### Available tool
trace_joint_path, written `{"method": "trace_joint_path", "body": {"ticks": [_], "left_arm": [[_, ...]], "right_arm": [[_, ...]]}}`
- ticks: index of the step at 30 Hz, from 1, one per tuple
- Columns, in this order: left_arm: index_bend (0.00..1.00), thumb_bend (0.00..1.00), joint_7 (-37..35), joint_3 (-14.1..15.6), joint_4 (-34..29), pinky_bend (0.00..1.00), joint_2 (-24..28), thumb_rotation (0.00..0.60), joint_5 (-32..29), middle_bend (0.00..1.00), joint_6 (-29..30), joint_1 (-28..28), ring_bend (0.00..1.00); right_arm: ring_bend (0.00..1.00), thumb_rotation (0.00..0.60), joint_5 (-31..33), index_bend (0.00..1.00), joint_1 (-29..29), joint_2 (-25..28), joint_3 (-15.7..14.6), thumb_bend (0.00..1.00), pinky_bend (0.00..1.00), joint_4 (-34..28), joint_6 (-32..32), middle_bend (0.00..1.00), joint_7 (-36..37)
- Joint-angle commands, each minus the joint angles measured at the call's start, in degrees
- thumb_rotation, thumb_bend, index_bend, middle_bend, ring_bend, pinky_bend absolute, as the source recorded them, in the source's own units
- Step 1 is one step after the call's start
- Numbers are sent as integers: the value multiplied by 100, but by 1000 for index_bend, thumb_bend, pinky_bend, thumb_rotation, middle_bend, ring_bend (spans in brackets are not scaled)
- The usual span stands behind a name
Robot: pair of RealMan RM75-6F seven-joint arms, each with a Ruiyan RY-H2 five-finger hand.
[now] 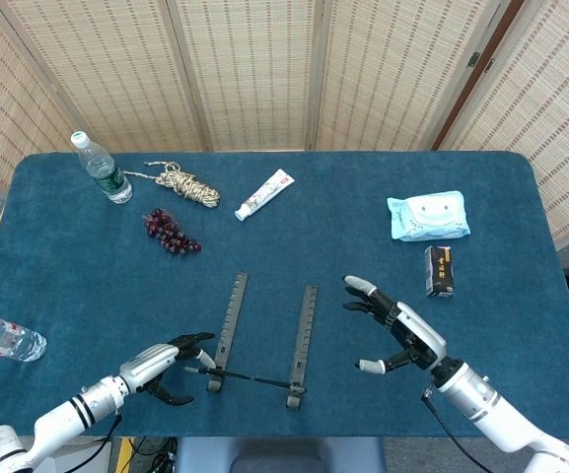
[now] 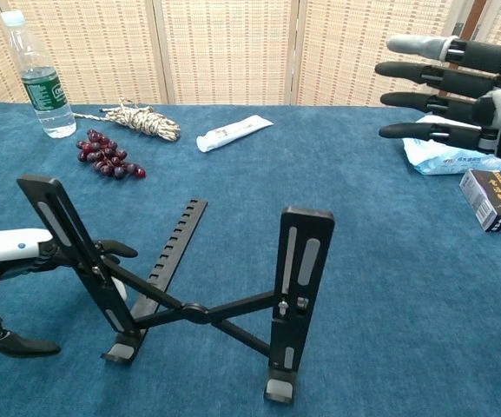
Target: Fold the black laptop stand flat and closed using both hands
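The black laptop stand [image 1: 305, 325] stands unfolded near the table's front edge, its two slotted uprights [image 2: 302, 261] raised and joined by crossed bars. My left hand [image 1: 161, 363] is at the stand's left side. Its fingers [image 2: 115, 250] reach behind the left upright [image 2: 63, 228] and appear to touch it, while the thumb hangs low and apart. That upright leans to the left. My right hand [image 1: 399, 335] hovers to the right of the stand with fingers spread and nothing in it, seen also as the right hand [image 2: 458, 87] in the chest view.
A water bottle [image 1: 102, 168], a rope bundle [image 1: 185, 184], grapes [image 1: 171, 232] and a white tube [image 1: 264, 194] lie at the back left. A wipes pack [image 1: 427, 217] and a small dark box [image 1: 441, 270] sit on the right. Another bottle [image 1: 3, 338] lies at the left edge.
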Motion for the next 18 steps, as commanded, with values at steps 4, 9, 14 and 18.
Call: {"method": "trace_joint_path", "body": {"ticks": [4,9,14,18], "left_arm": [[293,228,34,-6,-39,0,55,600,-48,38,64,25,33],[285,227,335,-103,-35,0,195,600,-241,38,201,135,33],[263,228,684,-211,-146,0,402,600,-520,38,425,348,32],[252,228,903,-285,-247,0,555,600,-714,38,623,547,33]], "right_arm": [[0,600,3,0,19,-14,6,36,137,26,-57,18,-119],[0,600,-141,0,127,7,-34,36,137,-12,-274,3,-724],[0,600,-272,0,491,324,-163,37,133,-205,-970,0,-1192],[0,600,-282,0,843,548,-209,36,124,-378,-1563,0,-1400]]}}
